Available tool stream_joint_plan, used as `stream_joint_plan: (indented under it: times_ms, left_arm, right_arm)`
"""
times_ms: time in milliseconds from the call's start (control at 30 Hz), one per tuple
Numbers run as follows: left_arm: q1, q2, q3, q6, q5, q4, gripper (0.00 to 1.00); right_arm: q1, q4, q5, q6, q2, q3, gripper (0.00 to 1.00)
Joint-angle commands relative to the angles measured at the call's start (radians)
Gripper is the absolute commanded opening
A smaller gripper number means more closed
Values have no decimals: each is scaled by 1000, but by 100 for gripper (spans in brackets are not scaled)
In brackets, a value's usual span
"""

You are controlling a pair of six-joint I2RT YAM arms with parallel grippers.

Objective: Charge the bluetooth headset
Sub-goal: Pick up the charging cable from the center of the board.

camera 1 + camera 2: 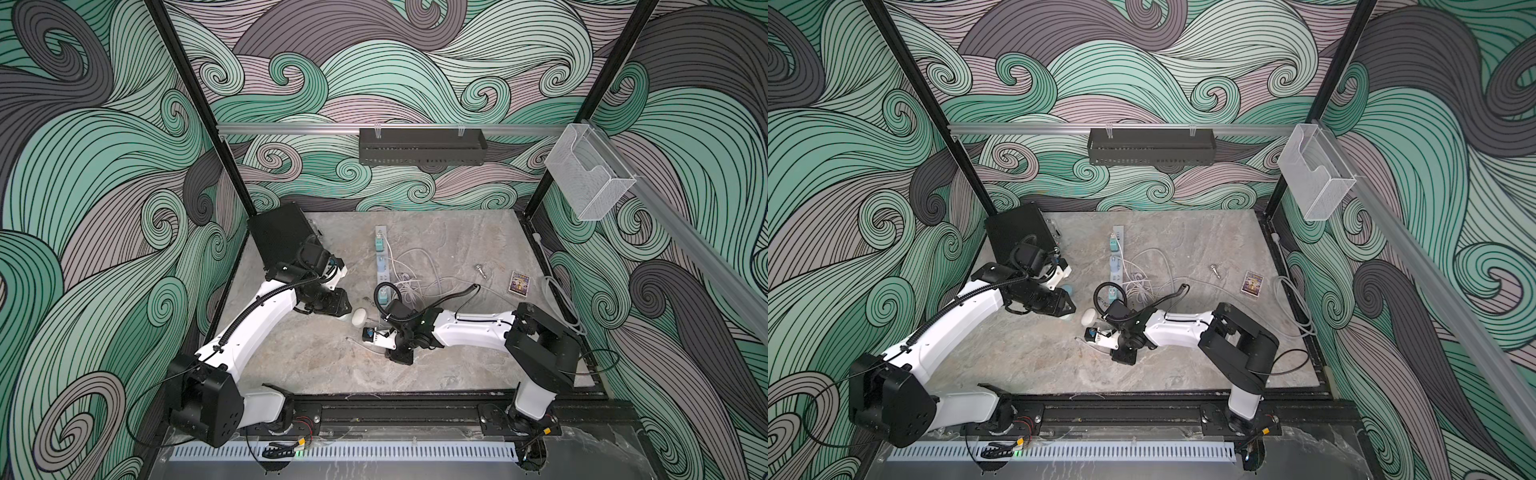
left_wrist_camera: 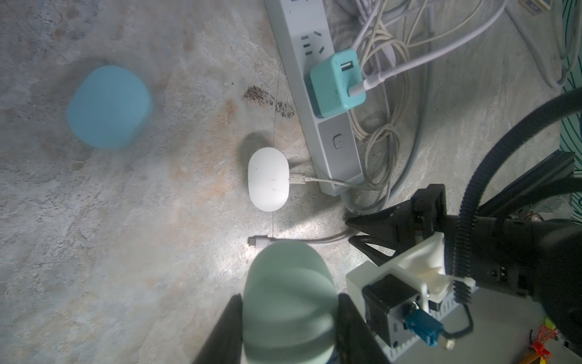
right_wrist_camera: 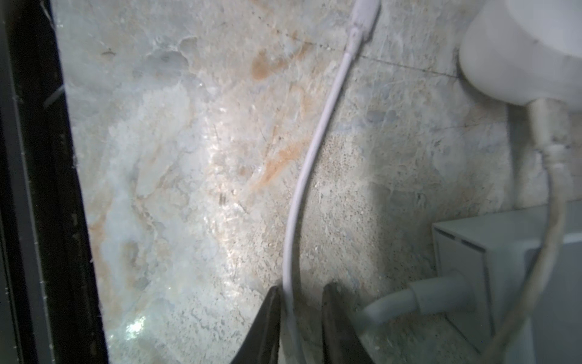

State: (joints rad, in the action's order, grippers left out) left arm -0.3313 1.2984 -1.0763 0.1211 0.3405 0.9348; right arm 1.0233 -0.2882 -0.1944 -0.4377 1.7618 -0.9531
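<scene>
Left tool [image 2: 288, 302] clamping green headset case [image 2: 288, 280], right tool [image 3: 301, 286] narrow astride white cable [image 3: 318, 132], plug [image 2: 259, 242] beside case

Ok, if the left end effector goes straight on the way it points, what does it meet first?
Probably the loose cable plug just ahead of the green case held by the left end effector, then the white case; depth is unclear.

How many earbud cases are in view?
3: blue case loose on the table; white case plugged in beside the power strip; green case between the left fingers. Others may be hidden.
</scene>
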Motion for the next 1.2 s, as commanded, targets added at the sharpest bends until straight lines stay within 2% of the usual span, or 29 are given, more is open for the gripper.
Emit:
stream_joint_plan:
  times_ms: [0,267,367,567,833,1167]
  left_arm:
    - [11,-19,-7,-12,2,14,25]
    - [15,-23,-6,-8,2,15,25]
    - [17,-25,-9,-8,2,16,25]
    - [16,-31,-26,0,2,22,24]
    - [16,-26,-31,8,21,9,24]
    - [17,-5,-45,11,61,-5,24]
  right_arm:
    - [-1,9,80,-16,-2,24,26]
    - [5,42,89,-14,-63,66,6]
    - [-8,35,66,31,-125,74,0]
    - [-111,9,6,213,-322,111,0]
    - [-301,-3,-46,405,-594,160,0]
    - [-582,-42,-153,495,-734,83,0]
